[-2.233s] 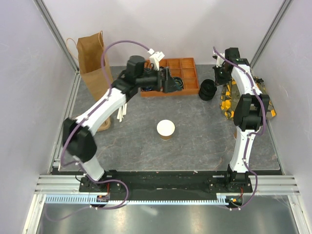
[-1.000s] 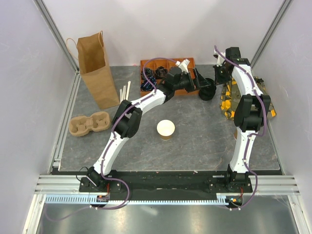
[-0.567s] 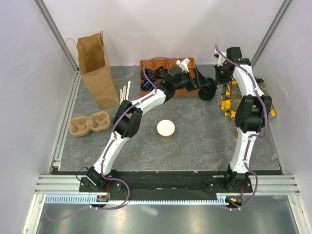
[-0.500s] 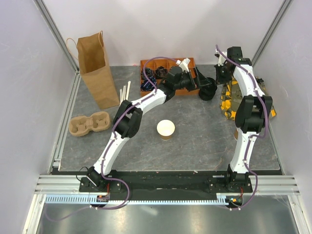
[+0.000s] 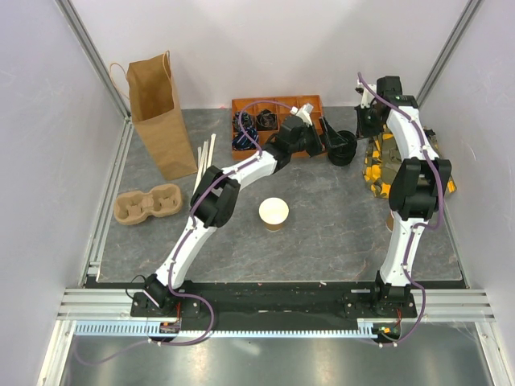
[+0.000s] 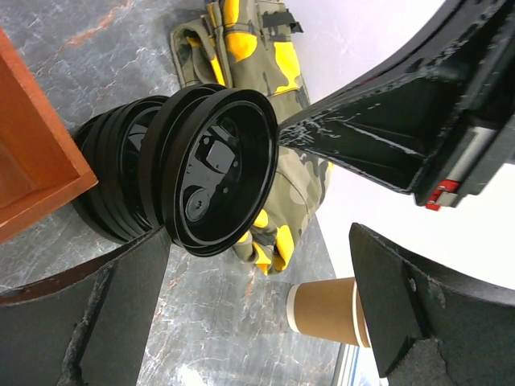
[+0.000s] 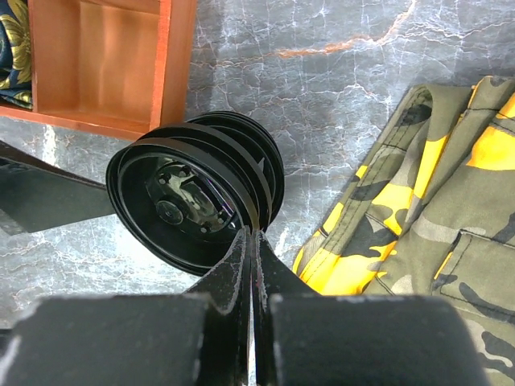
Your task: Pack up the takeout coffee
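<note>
A: Task item, and where?

B: One small tan kraft-paper cup [image 5: 273, 214], white inside, upright, no lid on it. It sits well apart from both grippers, back toward the arm bases from the left gripper [image 5: 328, 137].

A: Handling?

B: Judged light and thin-walled. It would dent under a hard squeeze, and the open mouth leaves the wall softer. The rolled rim looks stiffest, so grip just below it, across the width, gently. Paper should give fair friction. Contents: cannot tell. Treat as spillable, keep upright.

A: The lid it needs?

B: A stack of round black plastic lids [image 6: 213, 169] stands upright, directly ahead of the left gripper. Thin, glossy, probably slick and springy. Take one by the rim edge.

A: Left gripper state?

B: Spread wide, one finger either side of the stack, holding nothing. Whether a finger touches the lids, I cannot tell.

A: And the right gripper [image 7: 251, 233]?

B: Fingers pressed together, nothing seen between them. Tips sit at the rim of the top lid and look to be touching it. An orange compartment tray [image 7: 105, 64] lies just beyond the stack from it, with camouflage-and-yellow fabric [image 7: 418, 185] to one side.
</note>
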Robot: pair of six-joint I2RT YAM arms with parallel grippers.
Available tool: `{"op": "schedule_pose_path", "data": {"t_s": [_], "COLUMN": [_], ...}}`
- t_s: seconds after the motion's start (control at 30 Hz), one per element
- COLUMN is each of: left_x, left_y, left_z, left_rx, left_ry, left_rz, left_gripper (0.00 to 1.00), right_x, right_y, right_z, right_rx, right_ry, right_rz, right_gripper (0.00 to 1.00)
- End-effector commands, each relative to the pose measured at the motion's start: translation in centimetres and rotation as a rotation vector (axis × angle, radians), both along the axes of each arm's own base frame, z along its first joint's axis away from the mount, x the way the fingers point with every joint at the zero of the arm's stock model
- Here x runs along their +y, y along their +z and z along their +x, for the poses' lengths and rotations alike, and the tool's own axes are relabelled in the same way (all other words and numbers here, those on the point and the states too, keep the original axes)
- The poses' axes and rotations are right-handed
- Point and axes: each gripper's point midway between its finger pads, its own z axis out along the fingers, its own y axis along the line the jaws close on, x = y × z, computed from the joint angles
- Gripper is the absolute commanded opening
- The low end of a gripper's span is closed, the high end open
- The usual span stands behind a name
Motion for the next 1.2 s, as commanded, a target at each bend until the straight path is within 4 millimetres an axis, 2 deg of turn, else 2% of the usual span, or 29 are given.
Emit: {"op": "schedule_pose_path", "data": {"t_s": [0.0, 0.17, 0.27, 0.3, 0.4, 0.5, 0.53, 0.67, 0.7, 0.73, 0.8, 0.83, 0.9, 0.93, 0.97, 1.17], "left_x": [-0.7, -1.0, -1.2, -1.2, -1.2, -1.2, -1.1, -1.0, -0.9, -0.9, -0.6, 0.0, 0.9, 1.7, 2.0, 2.8], "left_y": [2.9, 3.5, 4.1, 4.1, 4.0, 3.6, 3.5, 3.8, 4.3, 5.0, 6.0, 7.7, 7.7, 9.1, 8.7, 10.0], "left_z": [0.7, 0.4, 0.2, 0.2, 0.1, 0.1, 0.1, -0.1, -0.1, -0.2, -0.6, -0.6, -0.7, -0.7, -0.8, -1.0], "left_rx": [-0.066, -0.076, -0.087, -0.088, -0.086, -0.078, -0.078, -0.074, -0.081, -0.090, -0.103, -0.122, -0.116, -0.137, -0.131, -0.177], "left_ry": [0.024, 0.010, 0.004, 0.002, 0.004, 0.002, 0.002, -0.003, -0.009, -0.014, -0.034, -0.036, -0.036, -0.030, -0.033, -0.036], "left_rz": [-0.051, -0.064, -0.072, -0.074, -0.071, -0.065, -0.063, -0.069, -0.075, -0.082, -0.095, -0.109, -0.103, -0.110, -0.097, -0.077], "left_gripper": [1.00, 0.97, 0.88, 0.79, 0.65, 0.60, 0.60, 0.59, 0.59, 0.58, 0.57, 0.57, 0.57, 0.57, 0.57, 0.57], "right_x": [0.1, 0.0, 0.0, 0.0, 0.2, 0.2, 0.2, 0.7, 0.8, 1.0, 1.5, 1.4, 1.1, 0.8, 0.6, -0.2], "right_y": [2.1, 1.6, 1.0, 0.6, 0.4, 0.3, 0.4, 0.6, 0.9, 1.0, 1.2, 1.2, 1.1, 1.1, 1.2, 0.4], "right_z": [0.2, 0.0, 0.0, -0.1, -0.2, -0.1, 0.0, -0.2, -0.4, -0.6, -1.1, -1.4, -1.7, -1.4, -1.2, 0.6], "right_rx": [-0.050, -0.037, -0.026, -0.017, -0.011, -0.008, -0.008, -0.006, -0.011, -0.010, -0.011, -0.008, -0.005, -0.012, -0.018, -0.018], "right_ry": [-0.003, 0.002, 0.005, 0.005, 0.009, 0.008, 0.010, 0.052, 0.071, 0.086, 0.113, 0.118, 0.105, 0.088, 0.076, 0.013], "right_rz": [0.036, 0.036, 0.033, 0.034, 0.044, 0.045, 0.043, 0.057, 0.054, 0.061, 0.068, 0.060, 0.037, 0.029, 0.018, 0.000], "right_gripper": [0.00, 0.00, 0.00, 0.00, 0.00, 0.00, 0.01, 0.16, 0.19, 0.27, 0.34, 0.35, 0.35, 0.36, 0.37, 0.42]}}
